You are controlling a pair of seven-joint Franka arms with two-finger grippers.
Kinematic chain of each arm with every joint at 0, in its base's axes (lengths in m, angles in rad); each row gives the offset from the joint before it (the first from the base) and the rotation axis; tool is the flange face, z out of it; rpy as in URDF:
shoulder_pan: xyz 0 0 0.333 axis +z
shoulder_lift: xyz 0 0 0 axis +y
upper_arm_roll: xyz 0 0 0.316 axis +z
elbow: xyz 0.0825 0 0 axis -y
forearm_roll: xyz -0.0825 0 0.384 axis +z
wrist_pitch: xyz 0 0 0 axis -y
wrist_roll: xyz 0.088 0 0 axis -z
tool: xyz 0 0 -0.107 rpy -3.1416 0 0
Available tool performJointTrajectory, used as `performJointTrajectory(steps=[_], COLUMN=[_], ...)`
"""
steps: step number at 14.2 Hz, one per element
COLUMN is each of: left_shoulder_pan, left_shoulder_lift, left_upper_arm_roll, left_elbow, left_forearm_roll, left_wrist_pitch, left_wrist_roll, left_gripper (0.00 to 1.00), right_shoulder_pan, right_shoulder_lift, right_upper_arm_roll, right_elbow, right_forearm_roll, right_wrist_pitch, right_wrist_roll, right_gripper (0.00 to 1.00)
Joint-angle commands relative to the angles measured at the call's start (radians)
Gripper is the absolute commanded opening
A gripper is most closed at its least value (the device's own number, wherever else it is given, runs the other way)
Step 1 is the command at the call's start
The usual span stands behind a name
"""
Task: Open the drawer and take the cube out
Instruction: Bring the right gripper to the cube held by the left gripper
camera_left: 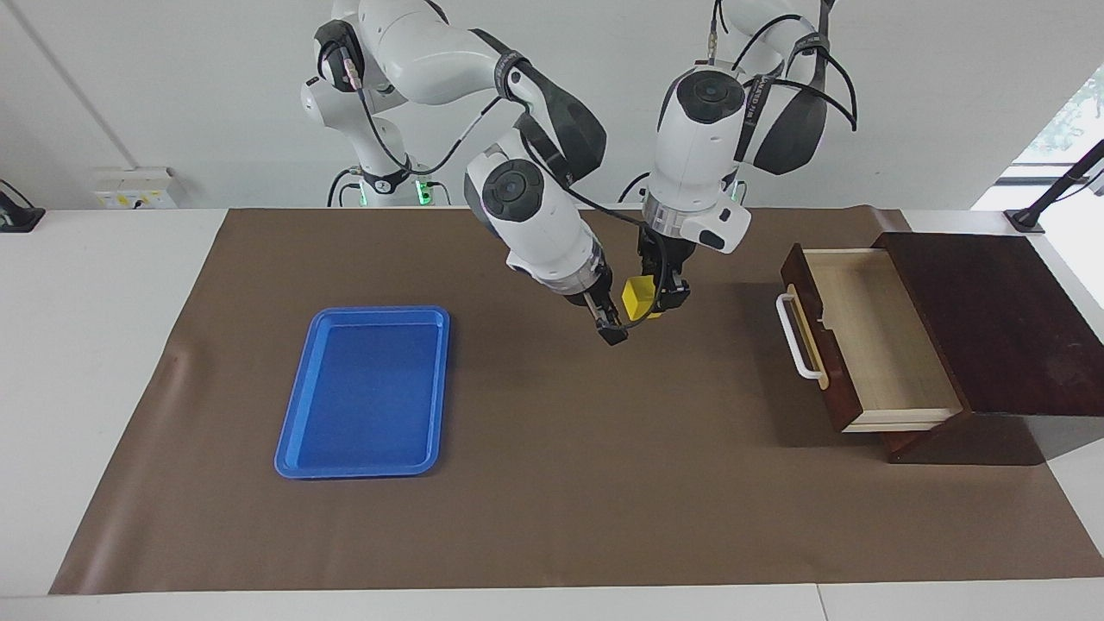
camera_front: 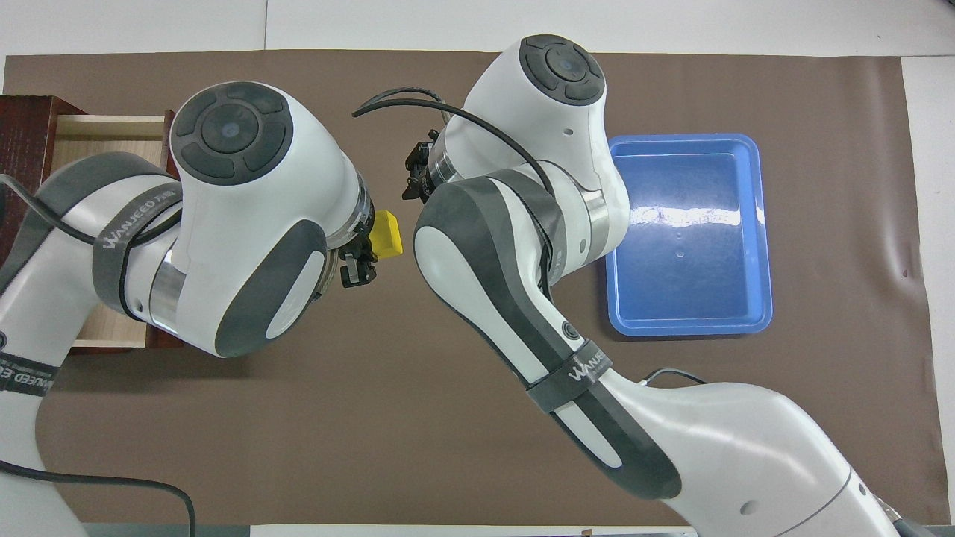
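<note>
The small yellow cube (camera_left: 637, 297) (camera_front: 386, 236) hangs above the brown mat near the table's middle, with my left gripper (camera_left: 655, 299) shut on it from above. My right gripper (camera_left: 610, 327) reaches in at a slant, open, its fingertips just beside and slightly below the cube; in the overhead view the right gripper (camera_front: 415, 177) is mostly hidden under its own arm. At the left arm's end of the table the drawer (camera_left: 871, 336) (camera_front: 104, 127) stands pulled out of its dark wooden box (camera_left: 992, 319), and its pale inside is bare. Its white handle (camera_left: 798, 341) faces the table's middle.
A blue tray (camera_left: 362, 392) (camera_front: 686, 231) lies on the brown mat (camera_left: 561, 483) toward the right arm's end, with nothing in it. The two arms crowd the space over the middle of the mat.
</note>
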Motion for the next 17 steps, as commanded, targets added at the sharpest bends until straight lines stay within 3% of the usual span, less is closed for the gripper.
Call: performJointTrajectory(steps=[1,14,17], left_shoulder_pan=[-0.008,-0.006,-0.005], left_shoulder_lift=[-0.021,-0.025,-0.025], left_upper_arm_roll=[0.012,0.012,0.012], left_elbow=[-0.027,-0.041,-0.041], left_forearm_roll=[-0.008,-0.008,-0.008], left_wrist_pitch=[0.022,0.035,0.035], left_wrist_roll=[0.0,0.0,0.0], left_gripper=[0.0,0.0,0.0], right_shoulder_pan=[0.008,0.008,0.01], right_shoulder_lift=[0.016,0.016,0.037], right_upper_arm_roll=[-0.01,-0.009,-0.003], right_elbow=[0.035,0.038,0.099], right_forearm_roll=[-0.017,-0.033,-0.03], right_wrist_pitch=[-0.022,-0.031,-0.008], right_wrist_roll=[0.025,0.025,0.043], right_gripper=[0.89,0.89,0.88])
